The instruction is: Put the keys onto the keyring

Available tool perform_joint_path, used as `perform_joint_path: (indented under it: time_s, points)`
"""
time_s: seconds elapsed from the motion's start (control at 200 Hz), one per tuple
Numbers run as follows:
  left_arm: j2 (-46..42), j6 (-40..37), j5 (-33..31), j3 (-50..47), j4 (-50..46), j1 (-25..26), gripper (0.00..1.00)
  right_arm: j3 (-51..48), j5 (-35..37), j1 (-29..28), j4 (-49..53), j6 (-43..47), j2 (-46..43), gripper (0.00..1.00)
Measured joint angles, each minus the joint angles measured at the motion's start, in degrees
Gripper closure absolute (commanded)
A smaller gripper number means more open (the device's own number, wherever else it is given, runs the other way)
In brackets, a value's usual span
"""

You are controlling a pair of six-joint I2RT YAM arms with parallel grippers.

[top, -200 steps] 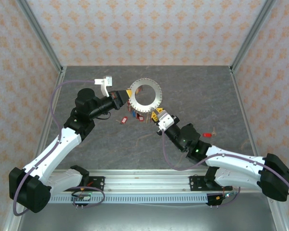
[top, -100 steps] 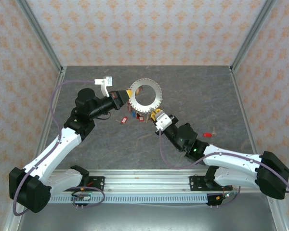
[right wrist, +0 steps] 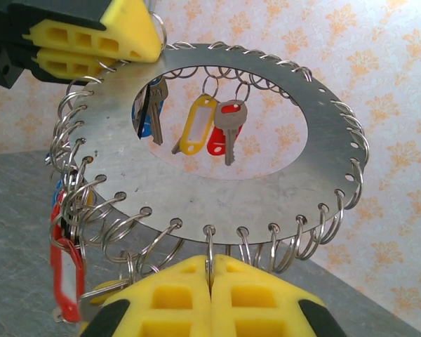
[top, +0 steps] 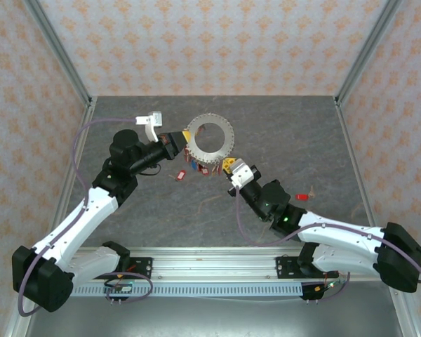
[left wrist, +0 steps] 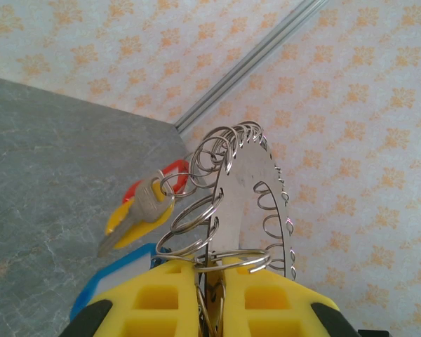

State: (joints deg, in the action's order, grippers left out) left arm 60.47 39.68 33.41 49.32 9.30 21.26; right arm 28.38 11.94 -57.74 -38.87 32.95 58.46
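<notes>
Stiffness marks the flat, pale-metal keyring, held on edge above the grey table. Left fingers clamp its rim; right fingers press together at a lower wire loop. It is probably light and slick: hold the rim, not the springy loops.

The keyring is pale silver metal with silver wire loops, and the grey keys on it carry a yellow tag, a red tag and a blue-rimmed white tag. The right gripper and left gripper have bright yellow pads, while the left arm and right arm are white with black joints. The walls are cream with a repeating orange floral motif, and the table is mottled grey like stone.
</notes>
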Motion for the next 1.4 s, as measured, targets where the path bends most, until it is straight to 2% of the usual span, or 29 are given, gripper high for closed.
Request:
perform_joint_path:
  time_s: [0.265, 0.41, 0.48, 0.601, 0.686, 0.761, 0.801, 0.936, 0.996, 1.106, 1.181, 1.401]
  points:
    - [0.0, 3.4, -1.9, -2.5, -0.7, 0.7, 0.94, 1.9, -1.1, 0.5, 7.3, -6.1, -0.8, 1.00]
    - [0.5, 4.4, -3.0, -4.0, -1.1, 1.3, 0.82, 2.8, -3.0, 1.9, 12.3, -8.9, -0.8, 1.00]
    - [1.0, 5.0, -3.6, -4.6, -1.5, 1.6, 0.81, 3.7, -3.9, 2.6, 15.0, -9.9, -0.8, 1.00]
    - [2.1, 5.4, -4.2, -5.9, -2.7, 2.7, 0.71, 4.7, -5.2, 3.9, 18.9, -11.4, -0.9, 1.00]
    - [3.1, 5.3, -4.3, -6.8, -3.3, 3.9, 0.57, 5.1, -6.2, 4.4, 21.8, -12.5, -1.2, 1.00]
    - [3.8, 5.6, -4.4, -7.3, -4.1, 4.7, 0.54, 5.5, -7.1, 4.9, 24.3, -13.4, -1.3, 1.00]
    - [4.2, 5.5, -4.3, -7.6, -4.4, 5.0, 0.48, 5.6, -7.5, 5.1, 25.4, -13.8, -1.3, 1.00]
    - [5.5, 5.5, -4.3, -8.4, -4.7, 6.0, 0.47, 6.4, -8.1, 5.8, 29.4, -14.6, -1.3, 1.00]
    - [6.0, 5.6, -4.4, -8.9, -4.7, 6.3, 0.41, 7.1, -8.1, 6.1, 31.3, -14.9, -1.3, 1.00]
    - [6.6, 5.9, -4.8, -9.6, -4.8, 7.0, 0.39, 8.8, -7.1, 6.2, 34.9, -14.8, -1.1, 1.00]
    - [6.8, 5.9, -5.1, -10.0, -4.5, 7.6, 0.35, 9.7, -6.6, 6.4, 37.0, -14.2, -0.8, 1.00]
    - [7.6, 5.9, -5.4, -10.6, -4.1, 8.1, 0.31, 11.0, -6.8, 7.1, 45.1, -11.6, 0.3, 1.00]
